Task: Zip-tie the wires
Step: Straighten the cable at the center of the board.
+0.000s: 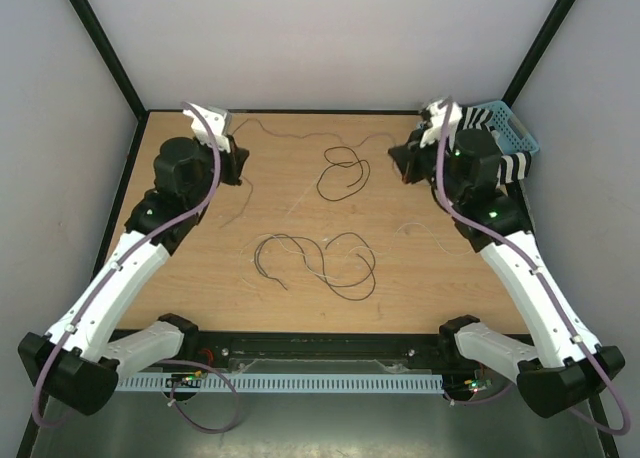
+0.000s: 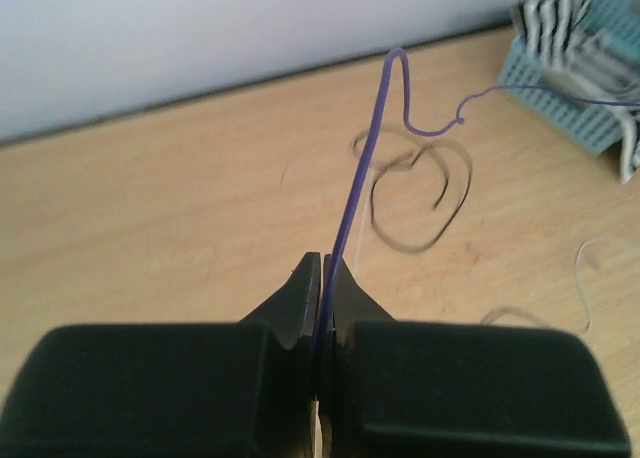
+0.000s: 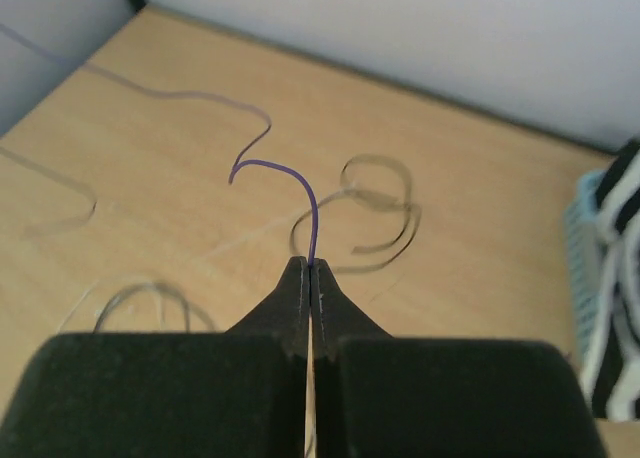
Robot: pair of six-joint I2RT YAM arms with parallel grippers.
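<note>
My left gripper (image 1: 237, 164) (image 2: 325, 263) at the far left and my right gripper (image 1: 401, 160) (image 3: 310, 266) at the far right are each shut on an end of one thin purple wire (image 2: 372, 138) (image 3: 312, 213), which hangs slack between them above the table. A dark wire loop (image 1: 343, 173) (image 2: 420, 193) (image 3: 370, 208) lies below it on the table. A looser bundle of dark and pale wires (image 1: 320, 263) lies nearer the front. A faint pale straight strip (image 1: 300, 204) (image 3: 235, 243), possibly the zip tie, lies between them.
A light-blue basket (image 1: 515, 128) (image 2: 560, 98) with black-and-white striped contents stands at the far right corner, right behind the right gripper. A pale thin curl (image 1: 420, 228) (image 2: 585, 273) lies right of centre. Walls enclose the wooden table (image 1: 200, 278).
</note>
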